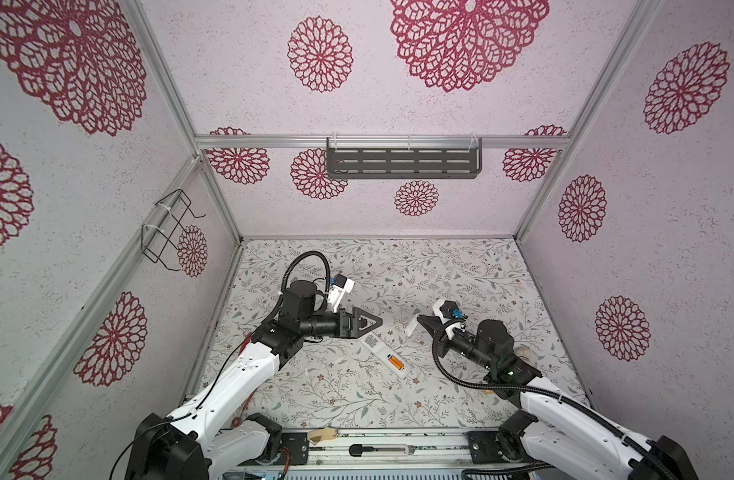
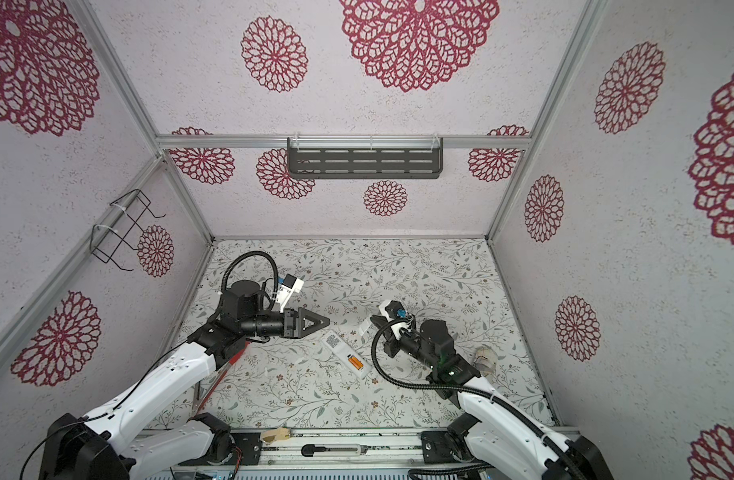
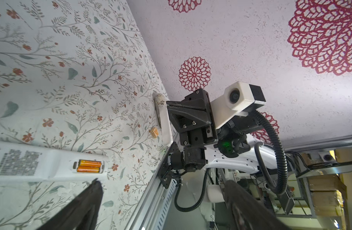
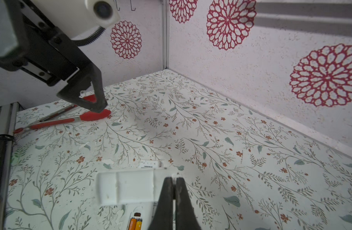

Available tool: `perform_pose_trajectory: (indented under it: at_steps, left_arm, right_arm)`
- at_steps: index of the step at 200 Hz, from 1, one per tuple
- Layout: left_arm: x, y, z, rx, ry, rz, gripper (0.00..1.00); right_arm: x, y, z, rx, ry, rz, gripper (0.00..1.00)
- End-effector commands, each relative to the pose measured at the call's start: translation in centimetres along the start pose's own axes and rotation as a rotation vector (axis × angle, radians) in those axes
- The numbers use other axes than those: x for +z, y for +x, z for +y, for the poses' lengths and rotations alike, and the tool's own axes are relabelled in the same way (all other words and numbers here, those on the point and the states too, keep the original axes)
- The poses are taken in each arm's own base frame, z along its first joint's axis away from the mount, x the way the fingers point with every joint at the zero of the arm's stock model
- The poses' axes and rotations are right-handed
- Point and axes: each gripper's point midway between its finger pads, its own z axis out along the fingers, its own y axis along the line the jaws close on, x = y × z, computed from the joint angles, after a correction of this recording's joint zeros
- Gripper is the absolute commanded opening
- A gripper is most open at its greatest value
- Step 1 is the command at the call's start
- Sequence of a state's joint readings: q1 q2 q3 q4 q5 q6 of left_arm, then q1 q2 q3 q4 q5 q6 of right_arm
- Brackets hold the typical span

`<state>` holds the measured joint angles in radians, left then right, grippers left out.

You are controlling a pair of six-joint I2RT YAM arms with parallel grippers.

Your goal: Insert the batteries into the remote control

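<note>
COVER IN HAND, BAY WAITING: in both top views my right gripper point(image 1: 418, 320) hangs over the flowered bench point(image 1: 315, 395). Its fingers are pressed together on one end of the white battery cover point(image 4: 129, 187), which juts out sideways from the fingertips in the right wrist view. The remote control point(image 1: 383, 352) lies face down mid-bench, its long axis running from about 10 o'clock to 4 o'clock in a top view. The printed label point(image 1: 371, 341) sits toward the 10 o'clock end and the open battery bay point(image 3: 74, 165) toward the 4 o'clock end. From the right gripper that bay lies at roughly 7 o'clock, near but apart, but I judge this the arm to pass the cover to my left gripper. My left gripper point(image 1: 378, 321) is spread wide and holds nothing; it hovers by the labelled end, with the remote at about 6 o'clock from it. The batteries point(image 3: 89, 166), two slim orange cylinders, rest side by side along the remote's length inside the bay. They look seated to me, though I cannot tell their polarity. The remote's back is plain white plastic. As I read it, the next move turns on bringing the cover between the left gripper's open fingers for the handover. How high the cover hangs above the bench I cannot tell.
</note>
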<state>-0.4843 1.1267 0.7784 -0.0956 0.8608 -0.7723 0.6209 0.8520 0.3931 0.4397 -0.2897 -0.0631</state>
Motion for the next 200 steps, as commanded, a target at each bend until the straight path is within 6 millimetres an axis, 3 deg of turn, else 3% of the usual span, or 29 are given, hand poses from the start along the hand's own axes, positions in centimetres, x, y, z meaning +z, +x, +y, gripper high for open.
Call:
perform_pose_trajectory:
  at_steps: [1,56,100,137,200]
  left_arm:
    - [0.9,0.6,-1.6,-0.008,0.088,0.035,0.99]
    - [3.3,0.6,-4.2,-0.06,0.251,0.072,0.94]
    - [3.7,-0.1,-6.0,-0.112,0.408,0.052,0.81]
    - [3.7,0.1,-7.4,-0.122,0.511,0.072,0.7]
    - [4.2,1.1,-7.8,-0.142,0.556,0.114,0.52]
  right_arm:
    - [-0.9,-4.3,2.0,-0.06,-0.096,-0.165,0.0]
    - [-1.5,-7.0,4.3,-0.076,-0.198,-0.284,0.0]
    - [-1.6,-8.4,5.4,-0.091,-0.253,-0.352,0.0]
    - [-1.3,-8.5,5.5,-0.096,-0.258,-0.363,0.0]
    - [-1.0,-8.6,5.3,-0.108,-0.245,-0.377,0.0]
